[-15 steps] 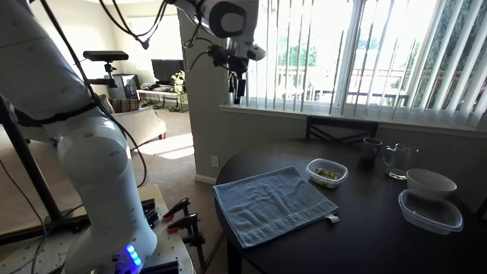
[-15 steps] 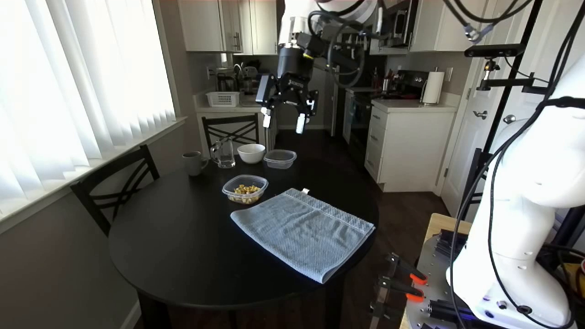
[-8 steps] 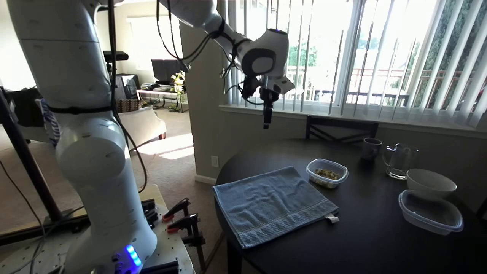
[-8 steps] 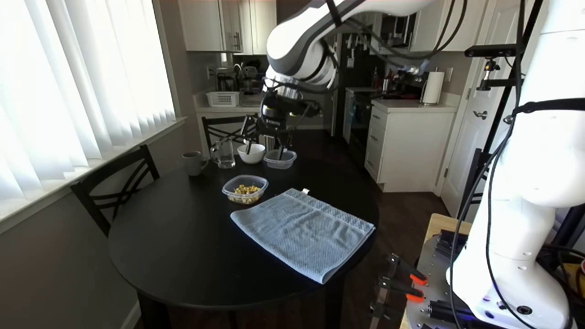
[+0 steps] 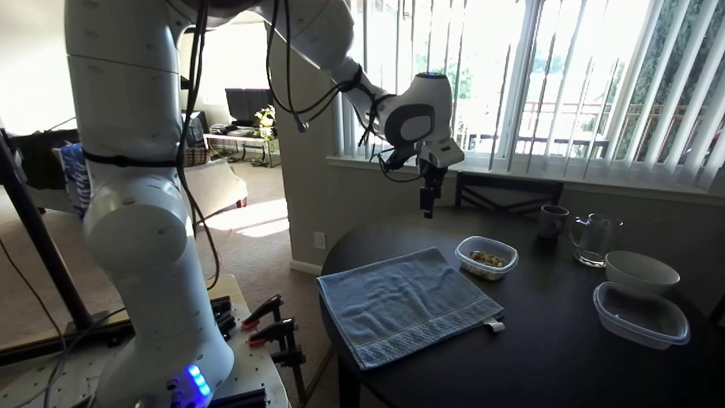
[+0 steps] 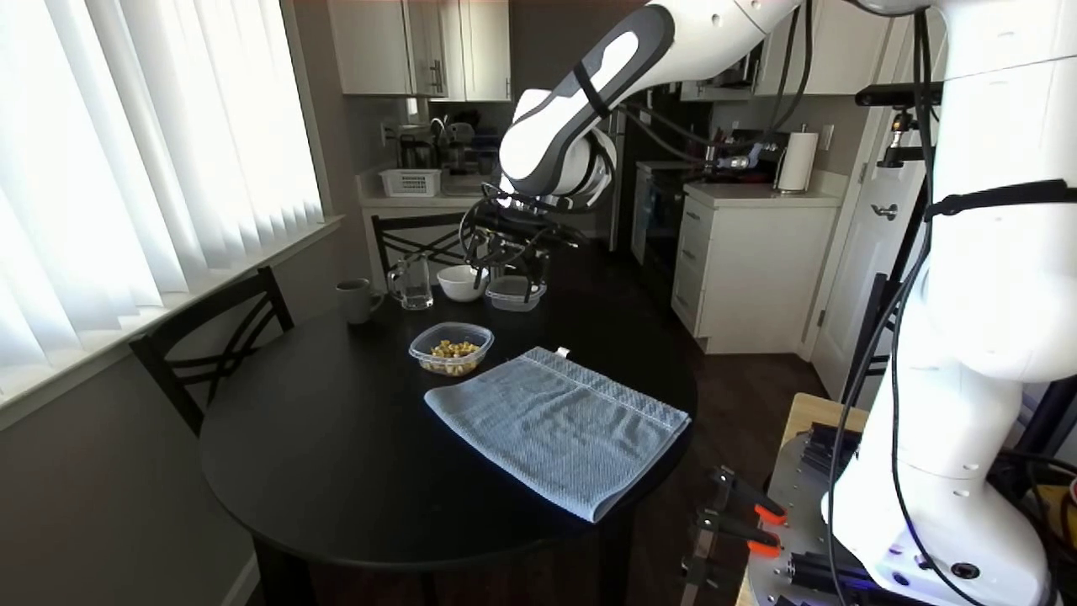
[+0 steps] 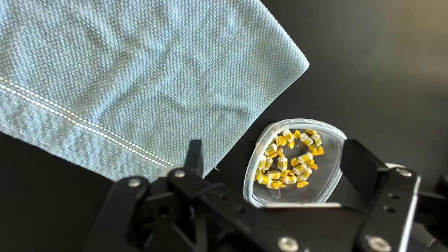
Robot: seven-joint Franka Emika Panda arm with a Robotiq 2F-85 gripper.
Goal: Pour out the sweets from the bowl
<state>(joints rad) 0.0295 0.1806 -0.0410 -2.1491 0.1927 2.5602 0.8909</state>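
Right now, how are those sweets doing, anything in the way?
Fingers open, holding nothing. Sweets not yet poured, in the clear bowl. Bowl uncovered, blue towel beside it.

Exterior views, two: set back, share table (image 6: pixel 336 463); camera faces window (image 5: pixel 498 85) in an exterior view, kitchen cabinets (image 6: pixel 379 46) in an exterior view. Wrist view: close, looks down on towel (image 7: pixel 157 70), bowl (image 7: pixel 325 161).

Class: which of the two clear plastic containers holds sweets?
The container beside the blue towel; its yellow sweets distinguish it from the tub near the white bowl.
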